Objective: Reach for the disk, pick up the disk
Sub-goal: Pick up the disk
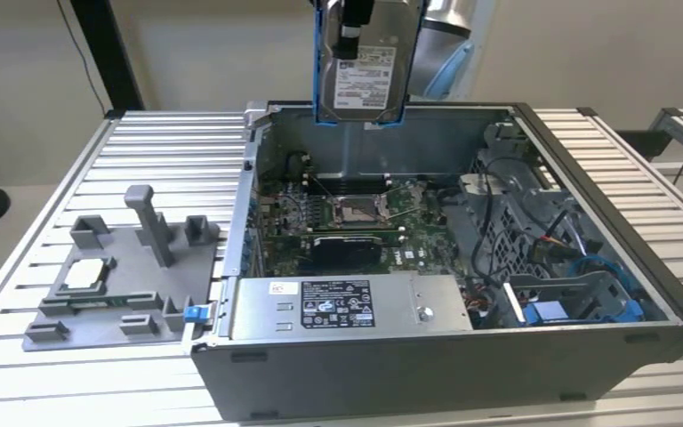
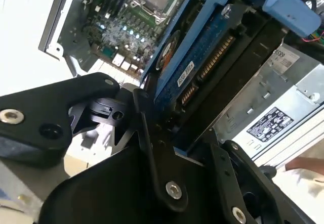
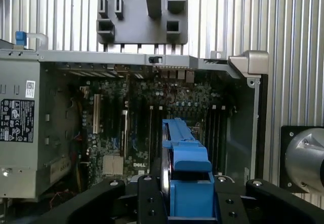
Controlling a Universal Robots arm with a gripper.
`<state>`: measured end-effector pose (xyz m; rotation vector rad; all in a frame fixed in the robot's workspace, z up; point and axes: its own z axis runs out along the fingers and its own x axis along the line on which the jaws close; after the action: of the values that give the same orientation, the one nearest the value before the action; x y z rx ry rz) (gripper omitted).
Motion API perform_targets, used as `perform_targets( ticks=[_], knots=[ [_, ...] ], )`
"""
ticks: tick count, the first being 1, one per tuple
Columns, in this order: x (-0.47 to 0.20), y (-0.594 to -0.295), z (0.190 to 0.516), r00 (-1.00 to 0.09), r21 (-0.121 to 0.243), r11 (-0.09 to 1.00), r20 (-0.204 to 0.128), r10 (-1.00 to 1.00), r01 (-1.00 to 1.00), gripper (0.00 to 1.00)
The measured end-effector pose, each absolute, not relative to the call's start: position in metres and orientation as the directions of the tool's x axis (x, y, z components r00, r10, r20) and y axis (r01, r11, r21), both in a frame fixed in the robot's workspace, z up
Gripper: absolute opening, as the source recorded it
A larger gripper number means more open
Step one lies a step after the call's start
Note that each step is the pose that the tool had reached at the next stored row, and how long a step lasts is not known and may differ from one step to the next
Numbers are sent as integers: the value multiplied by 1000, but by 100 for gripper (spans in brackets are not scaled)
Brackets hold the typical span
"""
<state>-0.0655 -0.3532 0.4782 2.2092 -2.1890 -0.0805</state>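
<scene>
Finding: my gripper point(image 1: 350, 40) is closed on the disk point(image 1: 372, 84), with the jaws pressed against its two broad faces. The disk hangs upright and edge-down. Its white label faces the exterior view and its blue rails point(image 1: 317, 71) run down both sides.

Position: the disk is held high above the open computer case point(image 1: 603, 294), over the rear part of the bay and well apart from everything inside. The motherboard point(image 1: 354, 213) and its bare processor socket point(image 1: 354, 211) lie directly below. The power supply point(image 1: 341, 307) sits along the case's near wall. A grey fixture tray point(image 1: 140, 302) rests on the slatted table point(image 1: 33, 222), on the exterior view's left of the case.

Status: in my judgement the pick is made, as the disk is carried by the gripper alone.

Risks:
- In the second wrist view the hold appears to sit near one end of the disk, so most of its body hangs free. A jolt could pivot it in the jaws.
- If the jaws bear partly on the plastic rail, it could flex and loosen the hold.
- A slip here would drop the disk onto the socket and board, damaging both.
- Moving sideways while low could catch a rail on the case rim.
</scene>
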Motion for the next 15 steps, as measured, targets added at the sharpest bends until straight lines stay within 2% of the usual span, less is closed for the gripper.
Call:
perform_targets(
  ticks=[15],
  knots=[
    [-26,-356,478,9,60,-10,-15,-1000,-998,0]
  ],
)
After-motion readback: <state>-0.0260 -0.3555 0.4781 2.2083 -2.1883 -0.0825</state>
